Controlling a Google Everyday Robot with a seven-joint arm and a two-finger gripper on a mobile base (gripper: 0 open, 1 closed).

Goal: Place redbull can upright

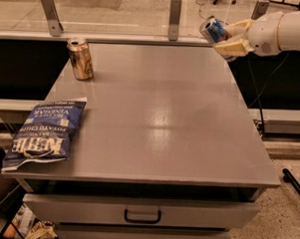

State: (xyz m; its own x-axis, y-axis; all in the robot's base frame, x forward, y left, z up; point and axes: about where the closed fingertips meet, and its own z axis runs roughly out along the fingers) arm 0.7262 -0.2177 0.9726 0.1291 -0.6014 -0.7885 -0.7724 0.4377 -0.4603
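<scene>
The redbull can, slim and blue-and-silver, is held tilted in the air above the table's far right corner, its silver end facing left toward the camera. My gripper is shut on it, with cream fingers above and below the can. The white arm reaches in from the right edge of the view. The can does not touch the grey table.
A gold can stands upright at the table's far left. A blue chip bag lies flat at the front left edge. A drawer with a handle is below the tabletop. A railing with metal posts runs behind the table.
</scene>
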